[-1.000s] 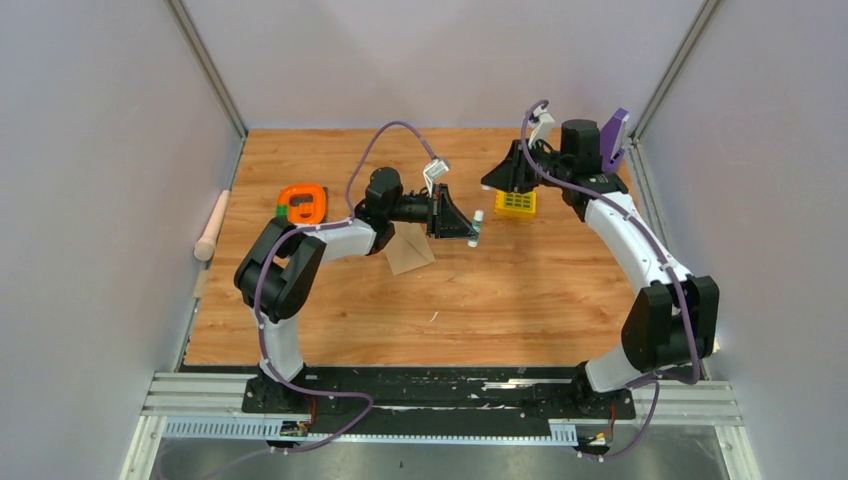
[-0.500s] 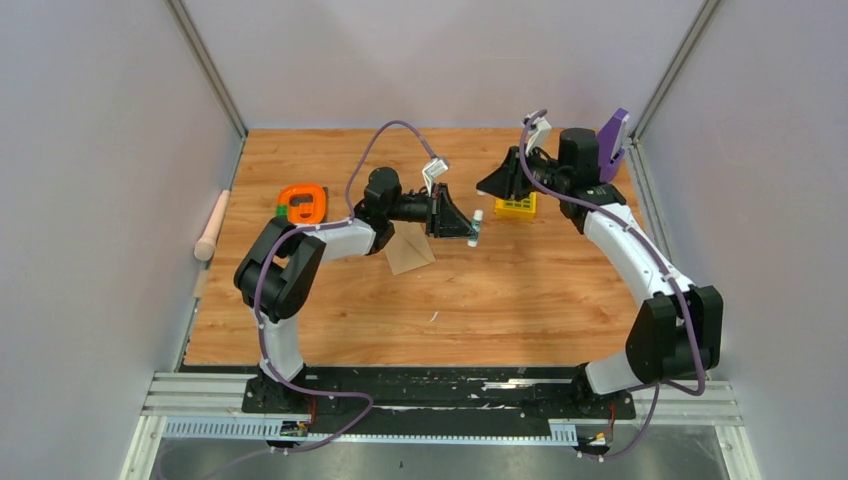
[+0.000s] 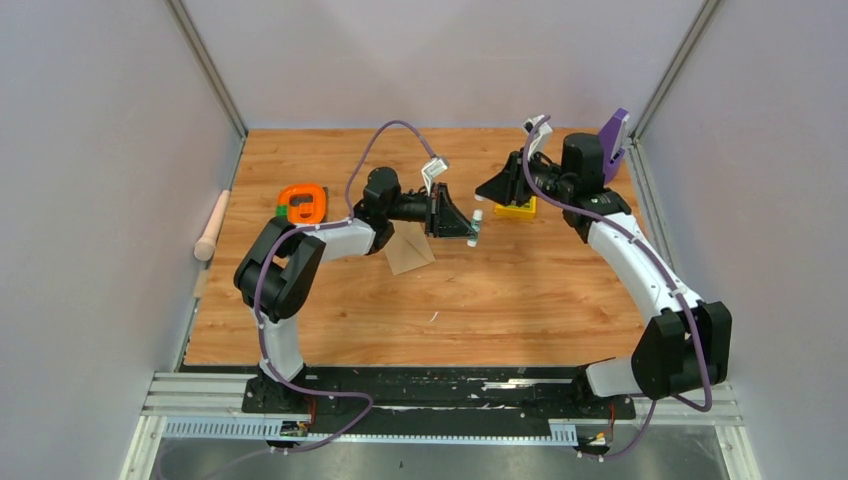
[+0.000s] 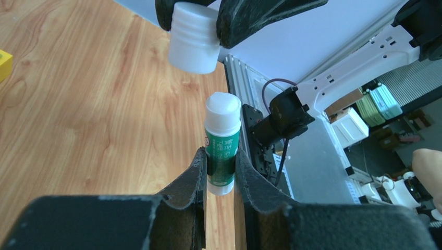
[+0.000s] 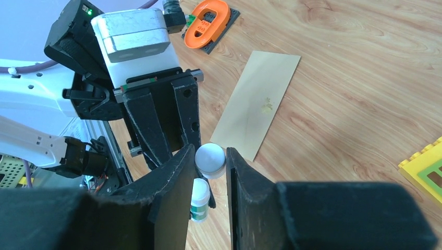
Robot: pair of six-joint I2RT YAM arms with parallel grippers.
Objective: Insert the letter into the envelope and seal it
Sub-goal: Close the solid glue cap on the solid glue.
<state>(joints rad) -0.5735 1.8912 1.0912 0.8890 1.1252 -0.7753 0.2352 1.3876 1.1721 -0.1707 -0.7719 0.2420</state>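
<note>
- Left fingers (image 4: 200,167) grip a glue stick (image 4: 223,139) by its green label; they stand narrow, and the stick's white tip is bare, pointing toward the right arm.
- Right fingers (image 5: 183,162) hold the white cap (image 5: 210,158) between them, just beyond the stick's tip and apart from it.
- The envelope (image 3: 410,253) lies flat on the surface (image 3: 520,300), at 8 o'clock from the stick in the top view, partly under the left arm and clear of both sets of fingers.
- A yellow block (image 3: 517,206) sits at 2 o'clock from the stick. An orange dispenser (image 3: 302,203) sits at 9 o'clock, well apart.
</note>
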